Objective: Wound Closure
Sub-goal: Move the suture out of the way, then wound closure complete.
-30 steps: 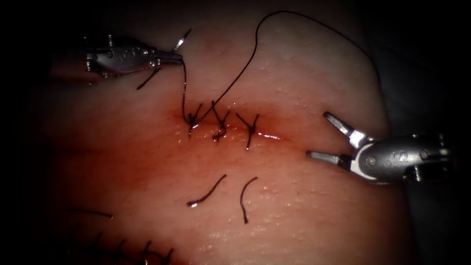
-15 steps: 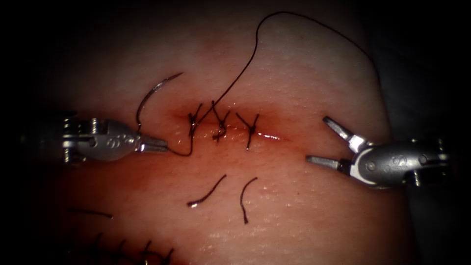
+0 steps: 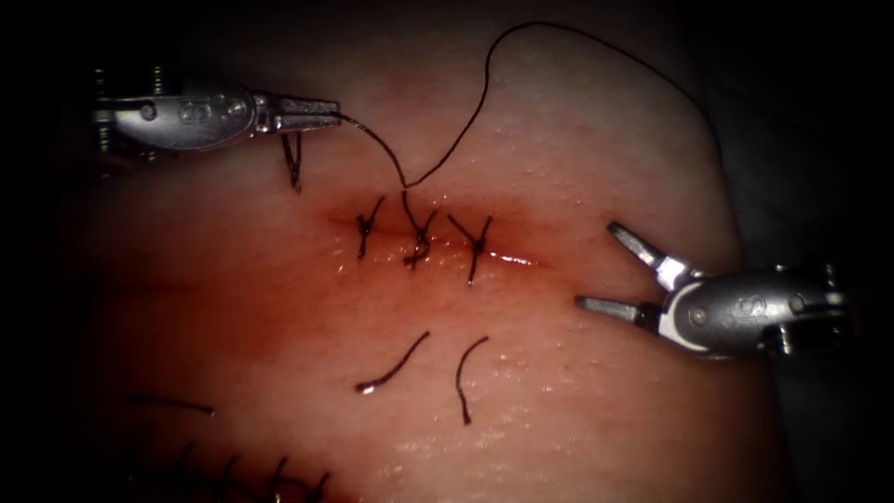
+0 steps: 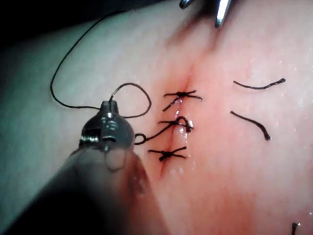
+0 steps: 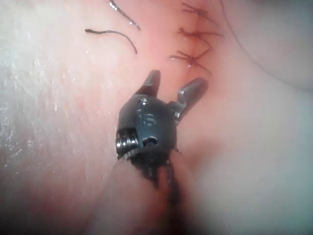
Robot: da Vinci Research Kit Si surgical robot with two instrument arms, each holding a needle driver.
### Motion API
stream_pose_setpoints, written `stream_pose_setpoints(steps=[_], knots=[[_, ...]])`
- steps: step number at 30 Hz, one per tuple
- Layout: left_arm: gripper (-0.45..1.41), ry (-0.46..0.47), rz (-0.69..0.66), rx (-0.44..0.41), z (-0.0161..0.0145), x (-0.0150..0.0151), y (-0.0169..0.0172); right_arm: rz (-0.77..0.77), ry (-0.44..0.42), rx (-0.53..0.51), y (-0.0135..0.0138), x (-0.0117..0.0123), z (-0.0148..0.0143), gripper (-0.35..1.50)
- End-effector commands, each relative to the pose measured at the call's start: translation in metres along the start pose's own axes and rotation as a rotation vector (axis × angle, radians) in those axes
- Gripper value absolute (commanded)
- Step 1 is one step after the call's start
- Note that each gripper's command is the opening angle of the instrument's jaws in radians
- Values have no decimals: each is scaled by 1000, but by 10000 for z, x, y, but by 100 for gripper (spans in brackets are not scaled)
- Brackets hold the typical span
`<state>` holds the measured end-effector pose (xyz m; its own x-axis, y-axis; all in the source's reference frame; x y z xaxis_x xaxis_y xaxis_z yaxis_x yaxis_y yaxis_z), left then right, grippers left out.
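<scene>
with the thread in my left jaws, my right jaws stand wide

while my left tool [image 3: 326, 114] hangs over the tissue [image 3: 596, 419] up and to the left of the cut [image 3: 510, 259], its jaws are closed. as best i can tell they grip the thread near the needle. the needle [image 3: 293, 164] shows as a slim dark piece hanging under the jaws, off the tissue, and i cannot make out its tip. the thread [image 3: 484, 84] leaves my jaw tips, dips to a kink just above the middle stitch [image 3: 416, 238], then climbs in a wide arc and drops away to the right. my left wrist view shows the same thread [image 4: 146, 100] curling out from my left tool [image 4: 110, 103].

my right tool [image 3: 596, 264] sits off the right end of the cut, jaws spread wide and holding nothing; my right wrist view shows them [image 5: 176, 81] splayed near the stitches.

three stitches cross the cut, whose right end is unstitched. two cut ends [image 3: 396, 365] lie loose below it. red fluid [image 3: 279, 279] stains the tissue around and left of the cut.
</scene>
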<state>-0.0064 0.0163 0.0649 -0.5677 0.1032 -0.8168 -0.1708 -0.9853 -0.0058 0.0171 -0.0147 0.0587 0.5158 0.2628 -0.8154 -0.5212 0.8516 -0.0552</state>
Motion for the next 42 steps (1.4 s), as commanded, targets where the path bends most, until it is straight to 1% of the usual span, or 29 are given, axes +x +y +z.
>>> stream_pose_setpoints(steps=[1,3,4,6,7,9,10,12,14,15,16,18,20,21,22,23,25,29,33,35,38,42], knots=[[-45,0,3,13,14,-6,-9,0,2,2,-7,-2,6,143],[-45,1,6,30,30,-19,-28,0,3,3,-7,-1,5,143],[-45,6,11,55,44,-34,-45,0,3,3,-7,-2,5,143],[-45,-3,18,92,61,-53,-67,0,3,3,-7,-2,5,143],[-45,3,12,125,76,-72,-91,0,3,2,-7,-2,5,143],[-45,-4,23,168,88,-88,-113,0,2,2,-7,-2,6,143],[-45,-20,26,206,94,-99,-126,0,2,2,-7,-2,6,141],[-45,-33,23,248,103,-113,-144,0,2,1,-8,-1,6,141],[-45,-52,17,264,114,-128,-157,0,2,1,-8,-1,6,141],[-45,-54,21,274,124,-140,-163,0,2,1,-8,-1,6,141],[-37,-59,1,277,127,-146,-164,0,2,1,-8,-1,6,141],[12,-64,-69,273,134,-156,-158,0,3,1,-8,-1,6,141],[51,-63,-154,257,139,-164,-148,0,3,1,-8,-1,6,141],[79,-61,-195,252,140,-168,-142,0,3,1,-8,-1,6,141],[113,-47,-248,254,141,-174,-136,0,2,1,-8,-1,6,141],[128,-9,-272,233,137,-181,-133,0,2,1,-8,-1,6,141],[140,26,-305,209,131,-185,-133,0,2,1,-8,0,6,141],[140,55,-377,169,104,-195,-126,1,2,3,-8,2,4,141],[140,68,-371,133,68,-208,-110,5,0,5,-5,4,5,141],[140,61,-361,129,50,-216,-96,7,-1,6,-3,6,5,141],[130,35,-343,123,19,-234,-71,9,-3,8,0,8,6,141],[130,-2,-329,84,-16,-259,-45,10,-4,8,1,8,6,141]])
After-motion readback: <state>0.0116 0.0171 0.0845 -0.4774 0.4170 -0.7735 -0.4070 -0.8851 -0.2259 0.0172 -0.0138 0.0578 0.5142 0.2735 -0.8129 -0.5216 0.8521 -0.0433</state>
